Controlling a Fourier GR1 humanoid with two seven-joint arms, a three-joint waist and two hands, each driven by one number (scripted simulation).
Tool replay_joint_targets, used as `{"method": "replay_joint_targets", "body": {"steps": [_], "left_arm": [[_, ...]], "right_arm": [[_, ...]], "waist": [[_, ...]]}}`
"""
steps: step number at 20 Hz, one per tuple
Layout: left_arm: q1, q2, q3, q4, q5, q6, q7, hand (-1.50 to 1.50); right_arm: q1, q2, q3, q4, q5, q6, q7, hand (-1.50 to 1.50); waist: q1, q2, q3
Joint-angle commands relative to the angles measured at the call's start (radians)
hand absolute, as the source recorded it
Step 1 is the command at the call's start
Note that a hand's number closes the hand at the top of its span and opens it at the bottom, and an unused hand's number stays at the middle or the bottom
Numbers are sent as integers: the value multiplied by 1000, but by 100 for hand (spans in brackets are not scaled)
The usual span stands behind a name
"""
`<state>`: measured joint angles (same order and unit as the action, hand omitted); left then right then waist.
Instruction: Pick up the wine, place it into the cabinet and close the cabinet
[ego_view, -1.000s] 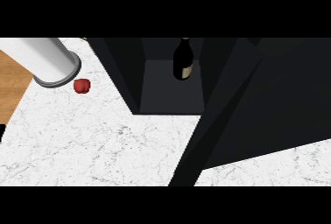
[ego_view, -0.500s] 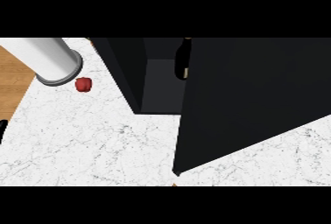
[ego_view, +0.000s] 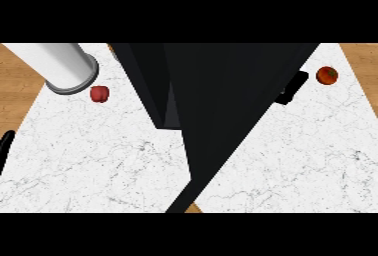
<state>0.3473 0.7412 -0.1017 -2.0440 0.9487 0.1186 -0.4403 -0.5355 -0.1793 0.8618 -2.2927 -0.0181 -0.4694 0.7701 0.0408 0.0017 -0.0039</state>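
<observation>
Closing step. Cabinet door (ego_view: 221, 125) seen at a slant. Wine out of sight, likely inside cabinet, left of right hand (ego_view: 290, 88). Keep push square on door, clear of closing edge. Right hand, left hand (ego_view: 5, 147): open or closed, cannot tell.

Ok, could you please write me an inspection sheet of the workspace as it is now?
Surface: white marble counter.
Job's things: black cabinet, its door covers most of the opening; wine not visible.
Clutter: white cylinder, red pepper, orange-red fruit.
Hands: black sliver at the left edge, likely the left hand; right hand not seen.
Cables: nothing seen.
Surroundings: wood floor beyond the counter; small black piece at the door's right edge, cannot tell what.
</observation>
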Motion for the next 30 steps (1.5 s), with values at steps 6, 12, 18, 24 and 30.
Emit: {"method": "replay_joint_targets", "body": {"steps": [6, 12, 18, 24, 30], "left_arm": [[-38, -38, 20, 40, -4, -4, 17, -150], [-59, -66, 0, 3, -38, 50, 55, -150], [-41, -90, 17, -2, -65, 39, 60, -150], [-59, -86, 53, -11, -74, 30, 101, -150], [-86, -102, 69, 35, -72, 25, 123, -150]], "right_arm": [[-477, 176, -208, 457, -169, -74, -76, 150], [-640, 179, -292, 730, -169, 8, -190, 150], [-689, 179, -379, 970, -156, 55, -314, 150], [-692, 163, -538, 1168, -222, 208, -459, 150], [-659, 138, -537, 1235, -206, 254, -539, 150]], "waist": [[2, 1, 2], [-14, 1, 3], [-15, 0, 3], [-17, 3, 4], [-19, 3, 4]]}}
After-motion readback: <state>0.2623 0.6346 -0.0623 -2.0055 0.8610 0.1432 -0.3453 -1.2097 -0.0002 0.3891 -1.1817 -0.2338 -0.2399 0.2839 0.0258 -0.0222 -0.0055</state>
